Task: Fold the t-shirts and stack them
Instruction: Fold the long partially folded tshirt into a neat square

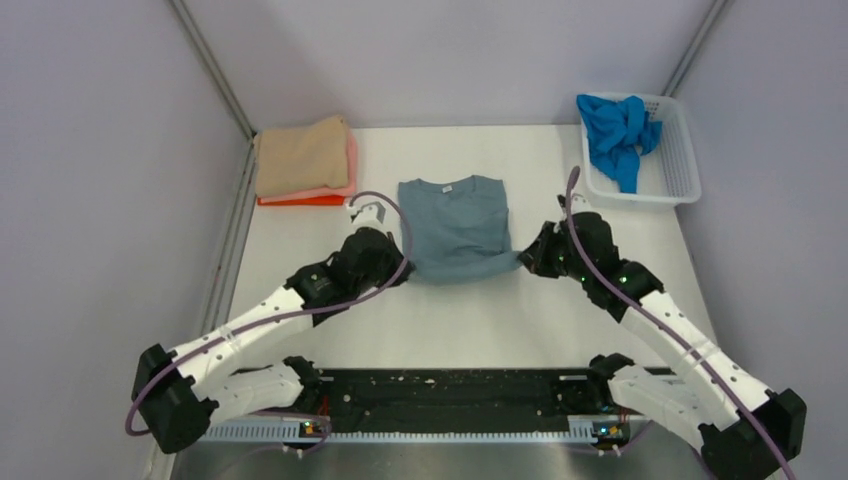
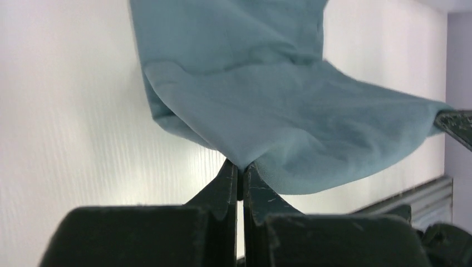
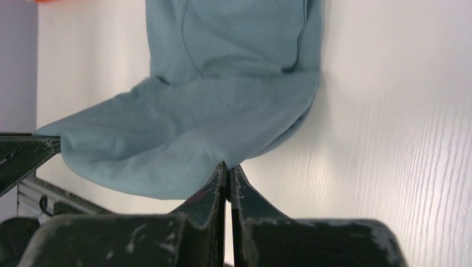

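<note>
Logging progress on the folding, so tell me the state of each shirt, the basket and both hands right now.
grey-blue t-shirt: sides folded in, near hem lifted.
left hand: shut on its near-left corner.
right hand: shut on its near-right corner.
tan shirt: folded, atop pink shirt and orange shirt.
bright blue shirt: crumpled, in basket.

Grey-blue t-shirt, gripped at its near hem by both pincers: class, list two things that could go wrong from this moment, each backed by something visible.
1. The left pincer and right pincer each pinch only a small bit of the grey-blue t-shirt at its near corners, so the cloth might slip out mid-fold.
2. The hem sags between them, so the fold may land creased or uneven.
</note>
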Tool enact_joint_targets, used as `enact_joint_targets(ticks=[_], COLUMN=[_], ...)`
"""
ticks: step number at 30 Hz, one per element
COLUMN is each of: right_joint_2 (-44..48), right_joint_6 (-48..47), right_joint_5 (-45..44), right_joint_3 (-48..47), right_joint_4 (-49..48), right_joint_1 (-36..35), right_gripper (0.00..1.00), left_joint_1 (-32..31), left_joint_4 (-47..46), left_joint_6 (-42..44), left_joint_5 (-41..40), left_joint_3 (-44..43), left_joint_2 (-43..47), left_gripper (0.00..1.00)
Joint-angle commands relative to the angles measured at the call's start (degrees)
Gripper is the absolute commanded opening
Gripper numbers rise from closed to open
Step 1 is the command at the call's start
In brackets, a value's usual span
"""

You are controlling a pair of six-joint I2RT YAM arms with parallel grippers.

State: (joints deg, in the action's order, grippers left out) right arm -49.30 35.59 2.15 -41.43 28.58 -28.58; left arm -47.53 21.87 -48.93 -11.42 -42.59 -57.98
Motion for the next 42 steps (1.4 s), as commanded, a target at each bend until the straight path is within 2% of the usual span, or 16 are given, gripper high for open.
enact_joint_targets(ticks=[1, 6, 13, 24, 30, 33, 39, 40, 41, 42], right_joint_2=[-4.83, -13.6, -25.99, -40.35, -49.32, -54.16, -65.09, -67.07, -69.3, -71.29], right_joint_6=[-4.19, -5.99, -8.03, -8.3, -8.49, -8.35, -8.26, -8.68, -9.42, -10.45], right_joint_5=[-2.93, 2.45, 5.58, 9.86, 9.81, 10.3, 11.59, 12.43, 13.23, 14.13], right_joint_3=[-6.62, -11.72, -22.78, -30.43, -35.13, -37.49, -43.06, -44.82, -46.82, -49.04], right_joint_4=[-8.9, -16.43, -18.73, -23.28, -27.95, -29.84, -34.3, -34.29, -34.32, -34.1], right_joint_1=[3.92, 8.64, 12.87, 17.24, 17.96, 18.41, 19.22, 19.4, 19.43, 19.57], right_gripper=[0.0, 0.0, 0.0, 0.0, 0.0, 0.0, 0.0, 0.03, 0.11, 0.17], left_joint_1=[8.01, 14.55, 20.31, 27.5, 30.47, 31.7, 34.12, 34.5, 34.9, 35.34], left_joint_4=[-0.9, -2.38, -2.4, -0.84, 2.88, 1.39, 2.91, 3.64, 4.05, 4.48], left_joint_6=[6.66, 11.51, 15.74, 17.79, 16.9, 16.98, 17.46, 17.47, 17.41, 17.27], left_joint_5=[-2.68, 0.78, 3.5, 13.6, 9.83, 8.58, 11.08, 12.0, 13.14, 13.84], left_joint_3=[-7.5, -15.13, -25.65, -39.73, -47.9, -50.09, -58.36, -59.89, -61.1, -62.22], left_joint_2=[-4.81, -12.6, -23.01, -41.43, -50.72, -54.6, -65.69, -67.08, -68.27, -68.92], left_gripper=[0.0, 0.0, 0.0, 0.0, 0.0, 0.0, 0.0, 0.01, 0.04, 0.12])
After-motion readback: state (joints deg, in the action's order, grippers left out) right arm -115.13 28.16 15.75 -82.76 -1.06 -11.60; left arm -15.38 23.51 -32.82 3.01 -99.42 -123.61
